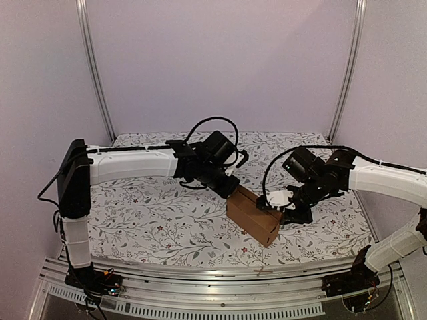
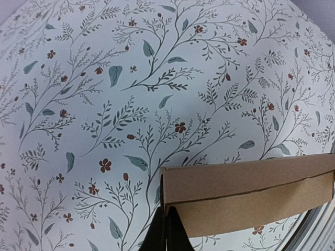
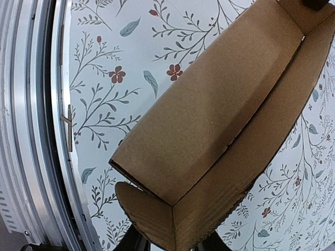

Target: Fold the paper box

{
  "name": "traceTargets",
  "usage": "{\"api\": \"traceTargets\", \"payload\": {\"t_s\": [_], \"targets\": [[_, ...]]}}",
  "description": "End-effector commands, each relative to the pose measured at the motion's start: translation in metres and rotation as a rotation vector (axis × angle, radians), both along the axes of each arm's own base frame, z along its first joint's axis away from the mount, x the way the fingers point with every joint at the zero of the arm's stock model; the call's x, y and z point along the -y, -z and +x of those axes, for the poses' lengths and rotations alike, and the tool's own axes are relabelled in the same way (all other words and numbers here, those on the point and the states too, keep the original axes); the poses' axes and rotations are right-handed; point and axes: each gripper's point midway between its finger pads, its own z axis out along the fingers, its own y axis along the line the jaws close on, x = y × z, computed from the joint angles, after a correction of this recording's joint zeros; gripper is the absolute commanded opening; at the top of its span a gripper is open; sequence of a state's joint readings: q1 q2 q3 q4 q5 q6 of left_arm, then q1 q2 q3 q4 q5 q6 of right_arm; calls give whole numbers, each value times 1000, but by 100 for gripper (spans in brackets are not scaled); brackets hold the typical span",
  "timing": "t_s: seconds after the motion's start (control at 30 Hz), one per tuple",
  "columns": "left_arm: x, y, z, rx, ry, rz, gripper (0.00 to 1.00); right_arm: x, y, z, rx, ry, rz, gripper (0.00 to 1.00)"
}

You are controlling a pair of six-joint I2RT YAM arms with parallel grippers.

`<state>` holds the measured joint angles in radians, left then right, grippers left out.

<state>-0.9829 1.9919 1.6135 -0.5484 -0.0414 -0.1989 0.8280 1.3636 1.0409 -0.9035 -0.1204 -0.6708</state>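
**Left arm.** It reaches across the floral-patterned surface (image 1: 147, 213) to the far end of the carton. The left fingers (image 2: 154, 235) are closed flat together, and the carton's end edge runs down into the seam between them. They appear to pinch that end panel.

**Paper box (image 1: 253, 217).** Plain brown cardboard, held up above mid-surface towards the right, between the two arms and set on a diagonal. It is partly formed. The long walls stand up to make an open-topped trough, and the inside is bare in the right wrist view. At the near end a rounded end flap (image 3: 137, 206) hangs outward, not yet tucked.

**Right arm.** It comes in from the right to the carton's near end. The right fingers (image 3: 133, 244) are part-closed and straddle the near corner, gripping the cardboard there.

**Front rail (image 3: 36, 130).** Aluminium, running along the near edge of the surface, just beside the carton's near end.

**Step in hand (judged).** The body is erected and held at both ends. The end closures remain.

**Next move (judged).** The near flap must be turned inward and seated while the far end is kept steady. One grip will probably have to shift to push the flap without collapsing the walls.
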Motion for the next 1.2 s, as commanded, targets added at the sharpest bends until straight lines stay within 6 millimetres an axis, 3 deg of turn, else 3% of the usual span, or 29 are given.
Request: {"api": "traceTargets", "payload": {"t_s": [0.0,0.23,0.5,0.93,1.17], "targets": [[-23,42,-25,-94,1,128,0,-2,0,1,19,-14,-10,26],[-20,39,-23,-81,6,121,0,-9,-6,5,9,18,10,24],[-11,16,-20,-63,34,99,0,-13,-10,7,-4,35,23,20],[-4,8,-19,-71,54,87,0,-12,-12,12,-15,72,34,17],[-5,13,-19,-80,52,103,0,-8,-6,7,-22,41,17,18]]}}
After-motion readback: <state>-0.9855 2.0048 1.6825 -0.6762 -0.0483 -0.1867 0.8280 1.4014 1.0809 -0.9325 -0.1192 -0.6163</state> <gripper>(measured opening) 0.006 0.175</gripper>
